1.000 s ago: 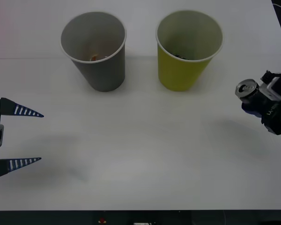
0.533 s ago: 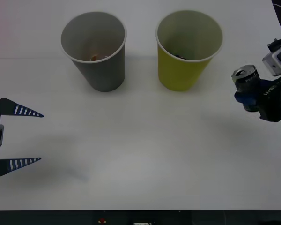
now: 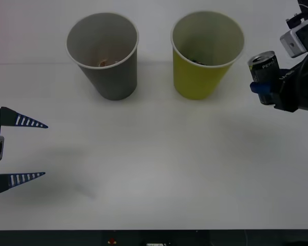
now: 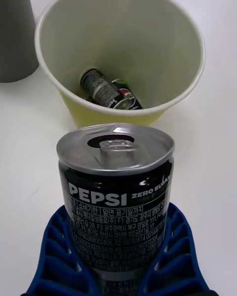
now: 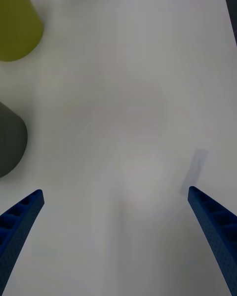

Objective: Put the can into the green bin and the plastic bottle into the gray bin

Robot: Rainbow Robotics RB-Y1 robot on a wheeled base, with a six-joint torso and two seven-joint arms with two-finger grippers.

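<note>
My right gripper [image 3: 265,85] is shut on the can [image 3: 263,67], a dark Pepsi can with a silver top, and holds it upright in the air. It hangs just to the right of the green bin [image 3: 207,61], above rim height. In the right wrist view the can [image 4: 116,197] sits between the blue fingers [image 4: 53,259], with the green bin's rim [image 4: 195,69] beyond it and other cans [image 4: 109,94] lying inside. The gray bin [image 3: 103,59] stands left of the green one. My left gripper [image 3: 45,150] is open near the table's left edge. The plastic bottle is out of view.
Both bins stand at the back of the white table [image 3: 154,169]. A small orange thing [image 3: 103,63] lies at the bottom of the gray bin. The left wrist view shows bare table between its fingers [image 5: 22,217], with the green bin [image 5: 17,24] and gray bin [image 5: 10,138] farther off.
My right gripper has lifted the can and carried it up and left toward the green bin, turning it more upright. The left arm has stayed still.
</note>
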